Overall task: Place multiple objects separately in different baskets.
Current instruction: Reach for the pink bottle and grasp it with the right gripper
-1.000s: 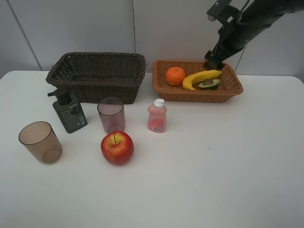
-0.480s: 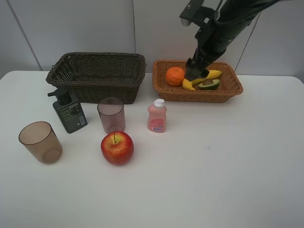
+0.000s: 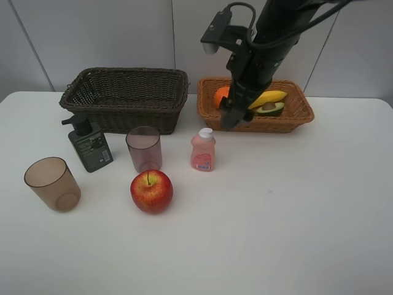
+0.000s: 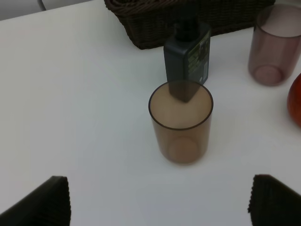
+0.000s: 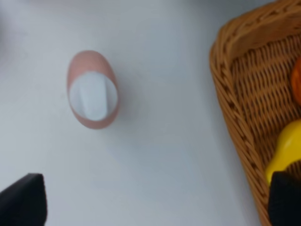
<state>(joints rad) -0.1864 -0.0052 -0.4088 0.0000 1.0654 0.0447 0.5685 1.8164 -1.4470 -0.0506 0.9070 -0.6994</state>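
Three in already: the orange (image 3: 218, 96), banana (image 3: 271, 97) and avocado half (image 3: 270, 109) lay inside the tan basket (image 3: 288, 125). The right gripper (image 3: 228, 121) hung at that basket's front corner, fingers spread wide and empty, with the pink bottle (image 3: 203, 151) just in front of the basket, likely next. Farther out waited the apple (image 3: 151, 191), pump bottle (image 3: 89, 145) and two cups (image 3: 144, 149). The dark basket (image 3: 123, 114) alongside showed nothing inside. The left gripper (image 4: 160, 207), well away, was spread too.

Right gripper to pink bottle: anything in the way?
Nothing visible. The right gripper is open, near the front corner of the light basket. Between it and the pink bottle is only bare table. The nearer cup and the apple stand apart, beyond the bottle.
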